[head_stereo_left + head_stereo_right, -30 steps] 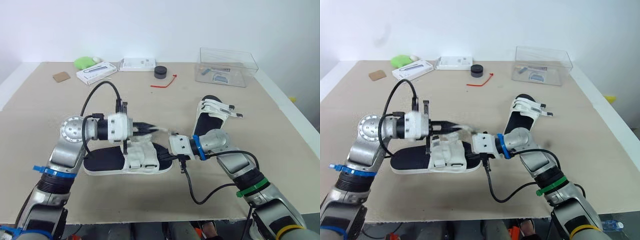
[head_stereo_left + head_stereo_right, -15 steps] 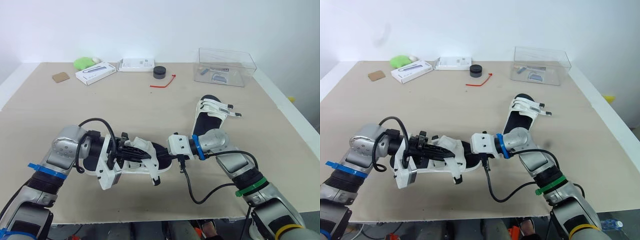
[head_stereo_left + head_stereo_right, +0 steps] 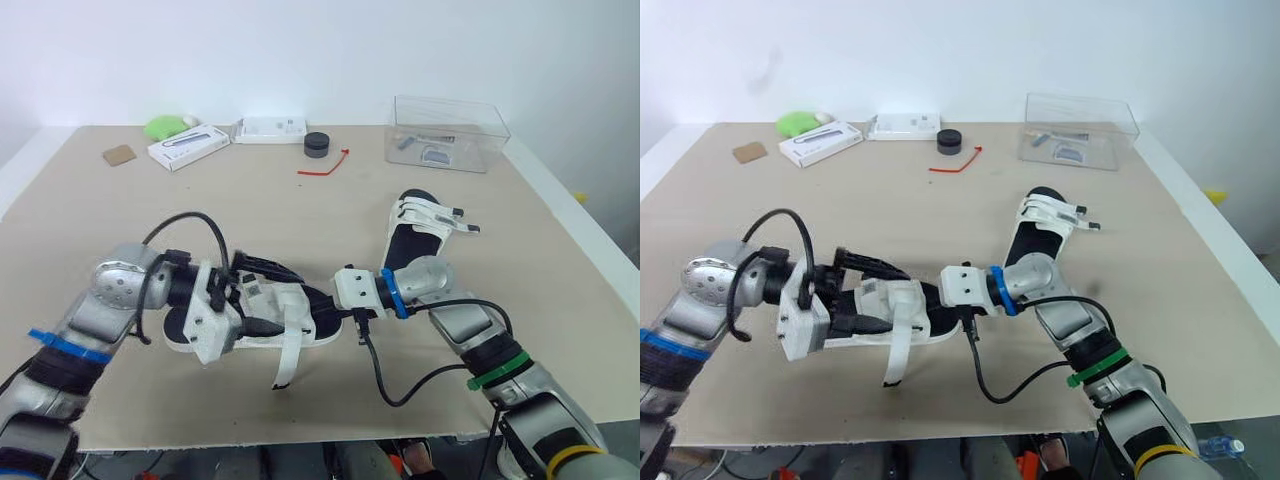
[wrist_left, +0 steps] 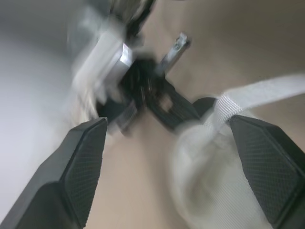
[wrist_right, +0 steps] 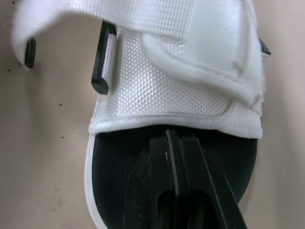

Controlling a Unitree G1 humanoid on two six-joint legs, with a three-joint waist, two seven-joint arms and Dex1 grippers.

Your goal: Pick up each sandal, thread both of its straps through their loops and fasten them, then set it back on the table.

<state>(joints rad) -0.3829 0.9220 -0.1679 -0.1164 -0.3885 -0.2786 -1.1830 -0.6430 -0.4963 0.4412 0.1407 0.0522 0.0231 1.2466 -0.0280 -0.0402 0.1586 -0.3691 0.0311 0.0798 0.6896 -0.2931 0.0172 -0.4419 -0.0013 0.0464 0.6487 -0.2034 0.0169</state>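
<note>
Early yet: pins nearer black-soled, white-strapped sandal (image 3: 297, 303) with right gripper (image 5: 167, 138) pinched closed, spreads left gripper (image 3: 268, 300) wide beside its dangling strap (image 3: 287, 355), leaves matching sandal (image 3: 425, 225) beyond it seemingly unfastened.

The left gripper (image 3: 262, 298) has dropped to the sandal (image 3: 318, 322) — its strap (image 3: 285, 350) now dangles loose off the near side.

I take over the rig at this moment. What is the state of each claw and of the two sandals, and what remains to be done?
Left claw: open, fingers spread at the near sandal.
Right claw: shut, tips on that sandal's black footbed.
Near sandal: between the claws, one white strap trailing loose, unfastened.
Far sandal: on the table, apart; I cannot tell whether it is fastened.
Left to do: thread and fasten the loose strap, then check the far sandal.
</note>
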